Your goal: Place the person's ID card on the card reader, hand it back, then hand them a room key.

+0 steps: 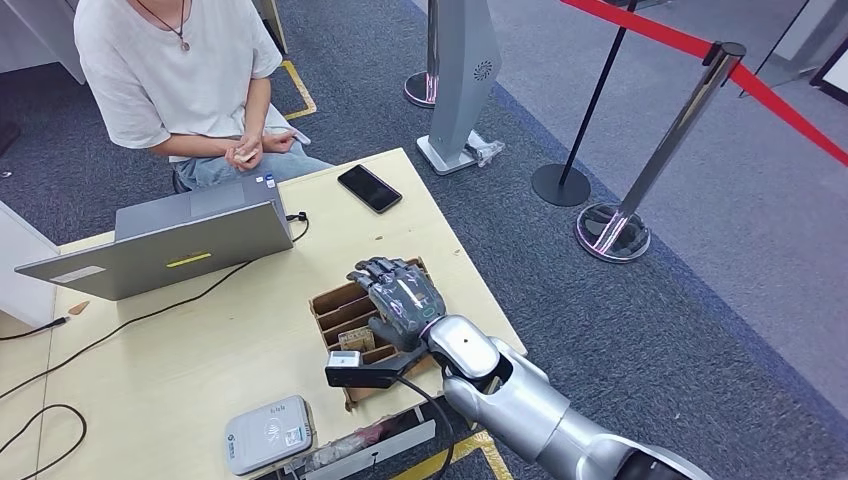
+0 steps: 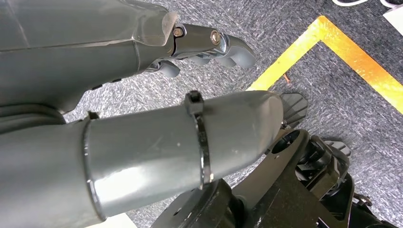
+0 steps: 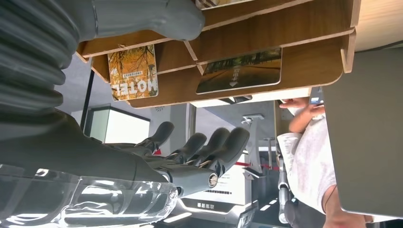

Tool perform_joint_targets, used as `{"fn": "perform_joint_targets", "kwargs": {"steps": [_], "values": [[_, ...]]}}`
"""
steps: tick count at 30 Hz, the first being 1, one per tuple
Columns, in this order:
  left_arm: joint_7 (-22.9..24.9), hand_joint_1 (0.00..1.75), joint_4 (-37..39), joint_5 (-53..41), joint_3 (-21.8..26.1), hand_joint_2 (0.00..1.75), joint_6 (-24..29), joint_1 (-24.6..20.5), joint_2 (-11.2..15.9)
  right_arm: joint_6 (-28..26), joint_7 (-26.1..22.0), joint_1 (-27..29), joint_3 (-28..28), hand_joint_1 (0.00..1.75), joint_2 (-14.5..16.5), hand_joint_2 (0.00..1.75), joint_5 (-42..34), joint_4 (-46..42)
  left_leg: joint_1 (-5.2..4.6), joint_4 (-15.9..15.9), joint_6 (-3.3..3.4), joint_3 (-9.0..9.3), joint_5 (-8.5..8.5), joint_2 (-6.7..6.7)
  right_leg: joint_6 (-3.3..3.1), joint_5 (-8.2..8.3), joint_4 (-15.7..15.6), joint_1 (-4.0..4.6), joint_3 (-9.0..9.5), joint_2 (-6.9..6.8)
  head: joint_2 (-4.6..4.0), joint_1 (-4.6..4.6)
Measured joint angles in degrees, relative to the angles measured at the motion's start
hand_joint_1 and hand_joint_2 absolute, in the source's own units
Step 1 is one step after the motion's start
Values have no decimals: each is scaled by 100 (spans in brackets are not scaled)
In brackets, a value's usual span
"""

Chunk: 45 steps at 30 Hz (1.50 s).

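My right hand hovers over a wooden card rack at the table's right edge, fingers stretched out and apart, holding nothing. In the right wrist view the rack's slots hold a room key card printed "HOTEL" and a second key card, with my fingers a little away from them. The grey card reader lies at the table's near edge with nothing on it. The seated person holds a small card in both hands at the far side. My left hand hangs over the carpet, holding nothing.
An open grey laptop stands between the person and the rack, with black cables trailing across the table. A black phone lies at the far right corner. Stanchions with red tape and a kiosk base stand on the carpet to the right.
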Motion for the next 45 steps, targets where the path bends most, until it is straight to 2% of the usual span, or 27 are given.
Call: {"fn": "perform_joint_targets", "kwargs": {"steps": [9,15,31,32,36,38,45], "values": [[12,0,-1,0,-78,0,-16,-1,0,1,0,-6,0,64,0,175,2,68,0,0,0,0,0,0,0,0,0,0,0,0,0,0],[21,0,-1,3,-81,0,-17,-2,0,6,-2,-20,0,78,0,175,2,108,0,0,0,0,0,0,0,0,0,0,0,0,0,-1],[67,0,-1,22,-93,0,-28,-5,0,-3,-26,-70,23,83,0,175,-3,217,0,0,0,0,0,0,0,0,0,0,0,0,0,0],[70,0,-1,22,-96,0,-31,-7,0,-4,-26,-70,24,87,0,175,-3,221,0,0,0,0,0,0,0,0,0,0,0,0,0,0],[90,0,-1,22,-117,0,-35,-15,-1,-9,-25,-80,24,134,0,175,-3,235,0,0,0,1,0,0,0,0,0,0,0,0,0,0],[96,0,-1,23,-121,0,-35,-17,-2,-14,-24,-95,24,149,0,175,-3,242,0,0,0,1,0,0,0,0,0,0,0,0,0,0],[98,0,-3,27,-124,0,-16,-17,-2,-31,-25,-137,26,174,0,175,-1,266,0,0,0,0,0,0,0,0,0,0,1,0,0,0]]}}
